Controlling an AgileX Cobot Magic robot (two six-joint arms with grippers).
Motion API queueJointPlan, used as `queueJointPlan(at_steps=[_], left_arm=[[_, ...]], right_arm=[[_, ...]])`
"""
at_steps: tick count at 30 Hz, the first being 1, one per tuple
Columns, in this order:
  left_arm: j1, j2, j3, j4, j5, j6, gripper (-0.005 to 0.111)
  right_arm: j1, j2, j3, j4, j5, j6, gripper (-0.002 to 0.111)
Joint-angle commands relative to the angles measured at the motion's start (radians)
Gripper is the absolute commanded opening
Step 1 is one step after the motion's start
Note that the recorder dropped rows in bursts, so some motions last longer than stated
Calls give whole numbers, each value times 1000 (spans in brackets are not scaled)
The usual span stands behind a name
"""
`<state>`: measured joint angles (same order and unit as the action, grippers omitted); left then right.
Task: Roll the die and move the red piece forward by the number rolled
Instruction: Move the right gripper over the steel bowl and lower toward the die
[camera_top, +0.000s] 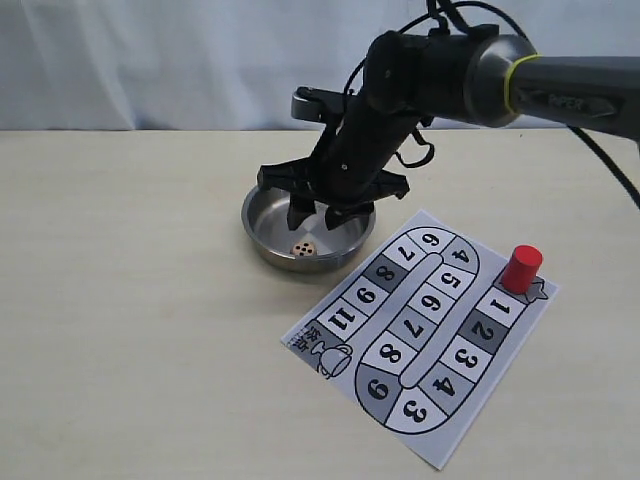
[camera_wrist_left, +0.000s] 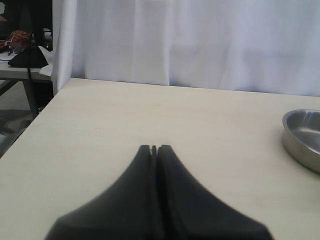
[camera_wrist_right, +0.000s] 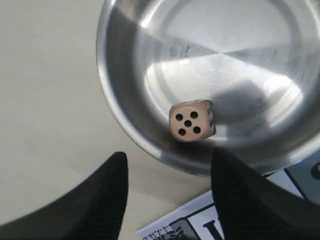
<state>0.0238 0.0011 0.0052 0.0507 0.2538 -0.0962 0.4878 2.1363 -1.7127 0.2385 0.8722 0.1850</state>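
The pale die (camera_top: 303, 248) (camera_wrist_right: 191, 120) lies inside the steel bowl (camera_top: 262, 222) (camera_wrist_right: 120, 95), near its front wall, with five dots facing up. My right gripper (camera_top: 322, 214) (camera_wrist_right: 170, 156) hangs open just above the bowl, nothing between its fingers. The red piece (camera_top: 521, 268) stands upright on the start corner of the paper game board (camera_top: 300, 335), beside square 1. My left gripper (camera_wrist_left: 154, 148) is shut and empty, well above bare table, with the bowl's rim (camera_wrist_left: 300, 142) off to one side.
The board lies to the right of the bowl, its edge (camera_wrist_right: 165, 231) almost touching the bowl. A white curtain (camera_wrist_left: 200, 40) backs the table. Past the table's left edge are a desk and dark clutter (camera_wrist_left: 22, 52).
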Motion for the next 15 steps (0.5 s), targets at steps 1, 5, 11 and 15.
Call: queueJointPlan(at_steps=[1,5,11,15], left_arm=[[0,-1,-5,-2,-12,-4,0],[0,-1,-5,-2,-12,-4,0],[0,-1,-5,-2,-12,-4,0],[0,-1,-5,-2,-12,-4,0]], right_arm=[[-1,31,-8,-16,-42,41,49],[-1,58,-8,-16,-115,43,49],[-1,87,-8,11,-142,49,49],[-1,107,-8,0,-171,31,50]])
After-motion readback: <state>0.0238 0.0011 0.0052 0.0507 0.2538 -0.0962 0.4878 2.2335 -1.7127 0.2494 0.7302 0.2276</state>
